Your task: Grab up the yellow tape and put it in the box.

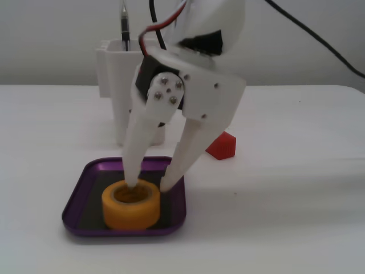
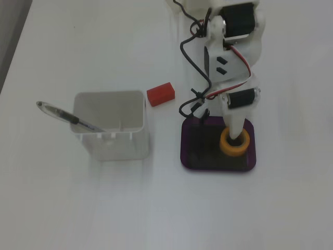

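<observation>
The yellow tape (image 1: pixel 131 214) lies flat on the dark bottom of the purple box (image 1: pixel 77 197), in its front half. My gripper (image 1: pixel 150 184) points down over it, with the jaws apart. One finger (image 1: pixel 134 165) reaches into the roll's hollow core and the other (image 1: pixel 179 160) stands just outside the roll's right wall. Neither finger visibly presses the wall. In the fixed view from above, the tape (image 2: pixel 225 146) sits at the right end of the box (image 2: pixel 193 156), and my gripper (image 2: pixel 235 136) covers part of the core.
A tall white square container (image 1: pixel 114 85) holding a pen (image 2: pixel 67 117) stands behind the box, and shows to its left in the view from above (image 2: pixel 109 130). A small red block (image 1: pixel 222 145) (image 2: pixel 160 94) lies on the table behind the box, right of the container.
</observation>
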Robot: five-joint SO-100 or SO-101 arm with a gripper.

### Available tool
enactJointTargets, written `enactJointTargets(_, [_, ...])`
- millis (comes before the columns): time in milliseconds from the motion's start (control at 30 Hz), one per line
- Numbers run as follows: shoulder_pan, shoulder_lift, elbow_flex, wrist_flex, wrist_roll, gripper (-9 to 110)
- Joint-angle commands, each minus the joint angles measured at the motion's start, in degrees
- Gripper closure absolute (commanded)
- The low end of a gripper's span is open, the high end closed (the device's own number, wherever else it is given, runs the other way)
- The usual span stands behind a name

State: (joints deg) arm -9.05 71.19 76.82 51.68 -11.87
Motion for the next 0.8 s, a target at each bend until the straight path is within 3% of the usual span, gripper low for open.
enactJointTargets(0, [-0.18,6.86,-6.06,6.50,-0.18,91])
enactJointTargets(433, [0.09,30.94,-11.34,32.08,0.44,91])
enactJointTargets(600, [-0.18,42.01,-4.66,40.61,0.70,91])
enactJointTargets(767, [0.18,55.81,9.32,40.96,0.62,91])
